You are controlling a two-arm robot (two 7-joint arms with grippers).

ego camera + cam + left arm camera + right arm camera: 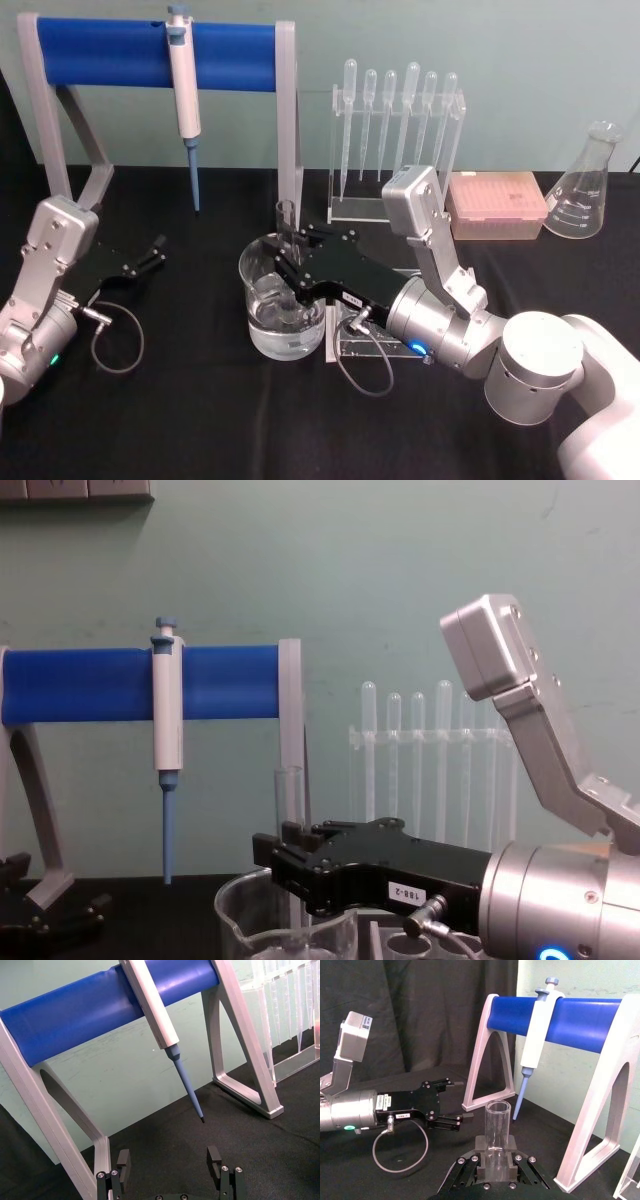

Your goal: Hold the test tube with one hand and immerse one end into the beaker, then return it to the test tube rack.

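Note:
The test tube [287,228] stands upright, and my right gripper [291,272] is shut on its middle above the beaker [262,318]. The beaker is a wide glass cylinder with clear liquid at its bottom. The tube's lower part goes down inside the beaker's rim; its tip shows through the glass, down at the liquid. In the right wrist view the tube [497,1127] rises from between the black pads [481,1169]. The chest view shows the tube [288,810] above the right gripper [287,865] and the beaker's rim [240,905]. My left gripper [152,252] rests open at the table's left, also seen as the left gripper [169,1162].
A blue-barred stand [110,52] with a hanging pipettor [184,90] stands at the back left. A rack of pipettes [398,130], a pink tip box [497,205] and a conical flask [587,185] line the back right. A clear holed rack [352,345] lies under my right wrist.

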